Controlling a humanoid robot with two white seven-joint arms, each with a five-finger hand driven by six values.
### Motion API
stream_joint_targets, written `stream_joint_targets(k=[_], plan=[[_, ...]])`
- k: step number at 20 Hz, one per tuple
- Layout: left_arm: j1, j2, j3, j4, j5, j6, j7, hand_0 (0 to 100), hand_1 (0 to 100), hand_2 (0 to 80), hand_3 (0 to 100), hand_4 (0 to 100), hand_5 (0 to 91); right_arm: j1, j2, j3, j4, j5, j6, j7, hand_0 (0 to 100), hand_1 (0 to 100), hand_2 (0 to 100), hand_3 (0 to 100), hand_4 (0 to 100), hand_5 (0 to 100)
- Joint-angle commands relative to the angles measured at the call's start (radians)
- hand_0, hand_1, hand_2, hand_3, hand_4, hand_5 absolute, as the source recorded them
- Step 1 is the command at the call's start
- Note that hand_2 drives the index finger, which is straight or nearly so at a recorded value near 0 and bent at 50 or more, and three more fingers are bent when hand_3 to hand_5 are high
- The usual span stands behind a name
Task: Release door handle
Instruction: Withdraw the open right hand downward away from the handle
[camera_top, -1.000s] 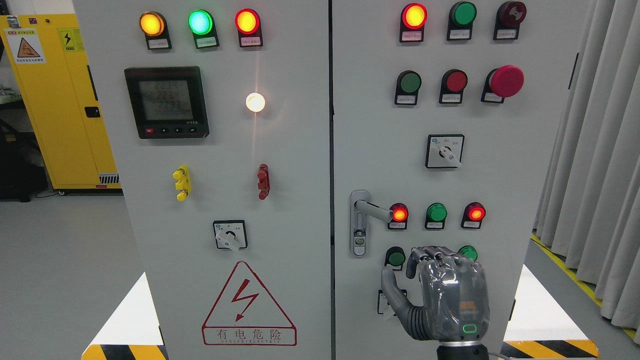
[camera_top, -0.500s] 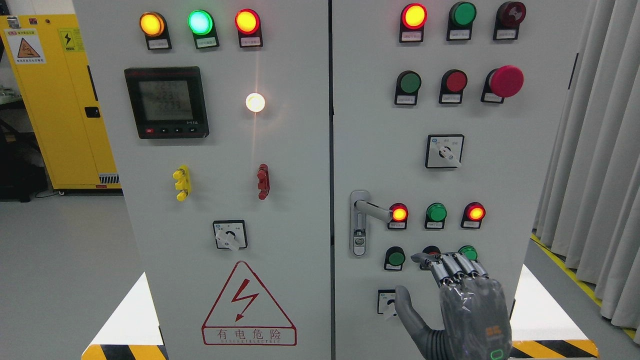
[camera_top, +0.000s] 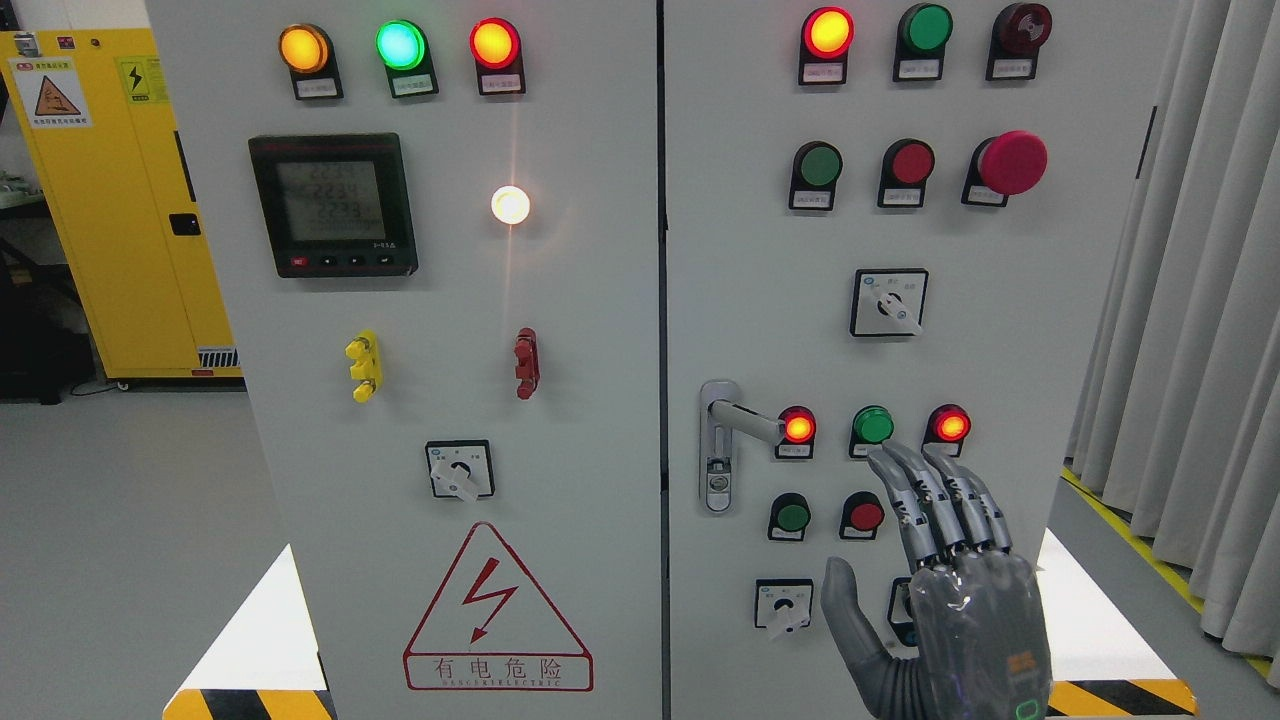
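Observation:
The silver door handle (camera_top: 742, 420) sticks out to the right from its lock plate (camera_top: 718, 446) on the right cabinet door (camera_top: 760, 300). My right hand (camera_top: 955, 580) is below and to the right of the handle, apart from it, in front of the lower buttons. Its fingers (camera_top: 925, 490) are stretched straight up and the thumb (camera_top: 845, 610) points up to the left; it holds nothing. The left arm does not show.
Lit red (camera_top: 797, 427) and green (camera_top: 873, 425) buttons sit just right of the handle, with more buttons (camera_top: 865, 515) and a rotary switch (camera_top: 783, 606) by the hand. The left door carries a meter (camera_top: 333, 204). A yellow cabinet (camera_top: 110, 200) stands left, curtains (camera_top: 1190, 330) right.
The right hand has slid right and up, away from the handle, and its curled fingers have straightened out to point upward. The handle has not moved.

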Motion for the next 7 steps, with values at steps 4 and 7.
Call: stream_joint_targets(k=[4, 7], plan=[[0.021, 0.001, 0.000, -0.015, -0.001, 0.001, 0.000, 12, 56, 0.0, 0, 0, 0.0, 0.000, 0.006, -0.047, -0.015, -0.034, -0.002, -0.007, 72, 28, 0, 0, 0, 0], [0.021, 0.001, 0.000, -0.015, -0.001, 0.001, 0.000, 12, 56, 0.0, 0, 0, 0.0, 0.000, 0.006, -0.047, -0.013, -0.057, -0.005, -0.007, 72, 28, 0, 0, 0, 0]])
